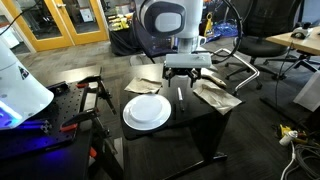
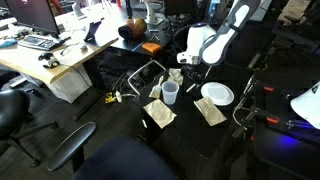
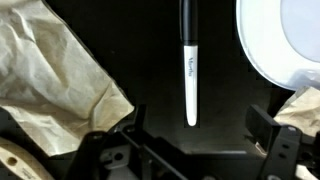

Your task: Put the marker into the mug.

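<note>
Marker [image 3: 189, 85] lies just ahead of our gripper [image 3: 195, 140], jaws spread, empty. Probably light, stiff, slick; we'd pinch mid-barrel.

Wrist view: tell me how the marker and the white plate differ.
The marker is a thin straight stick, the plate a broad round disc. The marker is black at one end and white along the body; the plate is all white. Both lie flat on the dark table.
</note>
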### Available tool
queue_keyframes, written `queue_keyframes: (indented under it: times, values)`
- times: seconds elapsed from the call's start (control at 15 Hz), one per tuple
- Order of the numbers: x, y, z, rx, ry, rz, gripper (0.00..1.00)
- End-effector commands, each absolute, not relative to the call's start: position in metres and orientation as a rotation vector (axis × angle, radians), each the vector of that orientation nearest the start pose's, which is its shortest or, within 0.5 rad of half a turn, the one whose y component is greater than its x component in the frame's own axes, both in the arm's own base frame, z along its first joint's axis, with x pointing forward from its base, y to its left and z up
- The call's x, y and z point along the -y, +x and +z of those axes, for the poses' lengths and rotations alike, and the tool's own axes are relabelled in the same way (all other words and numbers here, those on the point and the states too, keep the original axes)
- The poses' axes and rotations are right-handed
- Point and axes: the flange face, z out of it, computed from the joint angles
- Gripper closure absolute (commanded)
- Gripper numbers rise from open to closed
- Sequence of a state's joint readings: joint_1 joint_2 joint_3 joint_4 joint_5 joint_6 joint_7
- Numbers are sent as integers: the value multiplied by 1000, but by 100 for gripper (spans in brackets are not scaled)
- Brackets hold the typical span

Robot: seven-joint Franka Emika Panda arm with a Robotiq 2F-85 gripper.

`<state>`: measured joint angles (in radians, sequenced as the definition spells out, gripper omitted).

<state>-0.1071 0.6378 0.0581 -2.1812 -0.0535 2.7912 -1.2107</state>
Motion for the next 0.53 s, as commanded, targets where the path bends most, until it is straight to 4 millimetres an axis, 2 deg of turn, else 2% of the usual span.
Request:
queue_keyframes:
  times: [0.0,0.33,0.4,0.47]
  values:
    - [21,541,81,1739,-2589,-3,0]
    - [19,537,71,1717,-2587,11,0]
    - [19,537,70,1706,-2594,11,25]
    - [18,536,69,1702,-2597,15,26]
